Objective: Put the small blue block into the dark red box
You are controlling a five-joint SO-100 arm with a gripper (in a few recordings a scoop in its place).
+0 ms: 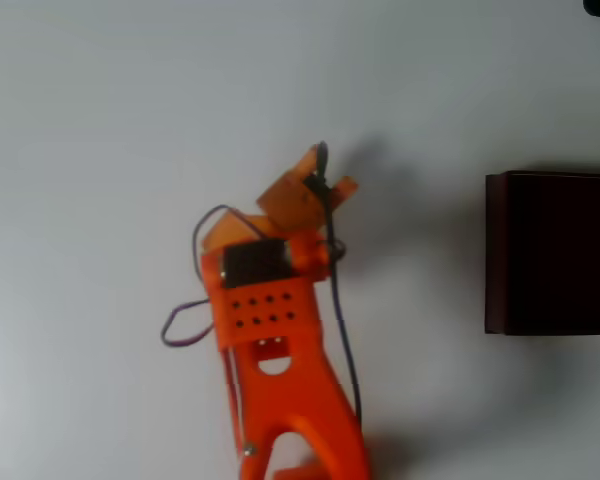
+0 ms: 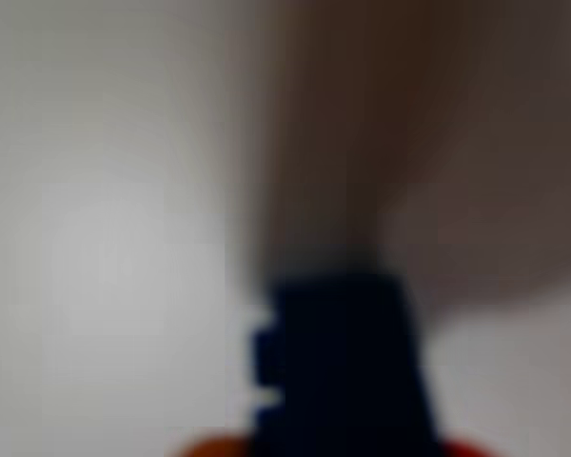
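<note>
Orange jaws (image 1: 320, 175) hover mid-table (image 1: 100, 120), grip state unreadable; the dark red box (image 1: 555, 250) sits at the right edge.

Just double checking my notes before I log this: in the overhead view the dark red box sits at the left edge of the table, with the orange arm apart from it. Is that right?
Not quite. In the overhead view the dark red box sits at the right edge of the picture, not the left. The rest holds: the orange arm is apart from it, with bare table between them.
</note>
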